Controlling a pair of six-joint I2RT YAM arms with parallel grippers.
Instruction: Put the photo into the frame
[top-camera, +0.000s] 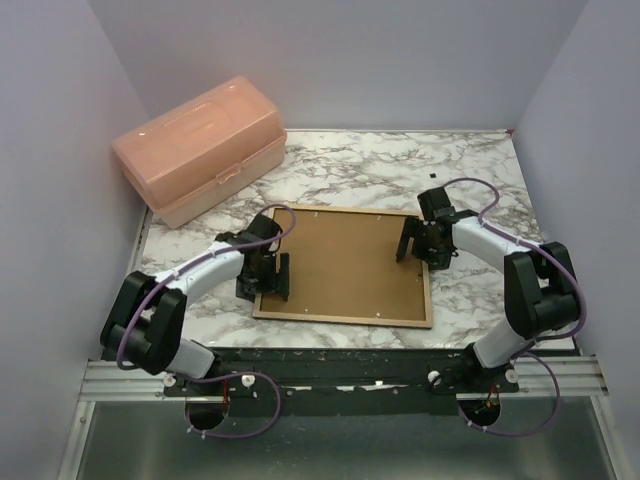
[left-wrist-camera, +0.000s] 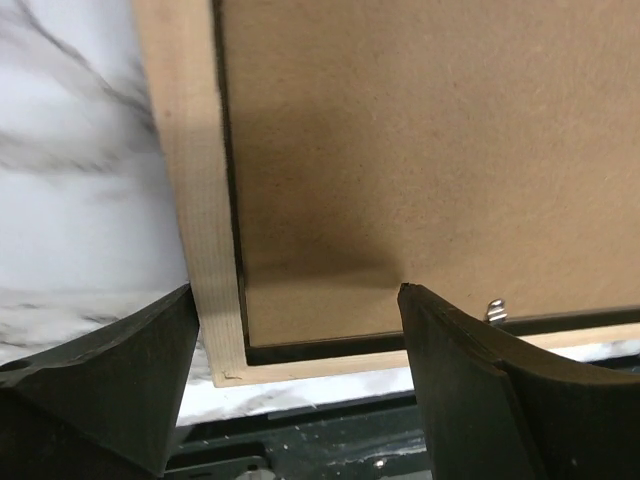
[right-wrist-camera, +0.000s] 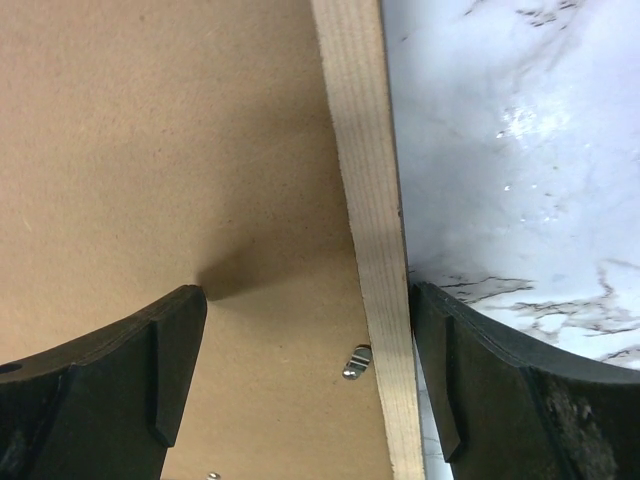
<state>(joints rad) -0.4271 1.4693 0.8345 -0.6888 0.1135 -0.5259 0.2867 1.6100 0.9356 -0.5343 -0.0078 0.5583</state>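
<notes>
Tan wood up, the frame (top-camera: 343, 318) lies face-down, backing board (top-camera: 345, 262) in. Left claw (top-camera: 265, 280) and right claw (top-camera: 422, 245) straddle its side rails, wide open and empty, seemingly to lift it. Photo unseen.

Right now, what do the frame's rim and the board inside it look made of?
The frame rim looks like pale unfinished wood: fine straight grain, matte. The backing board looks like brown hardboard or fibreboard: even, faintly speckled, matte, no grain.
</notes>
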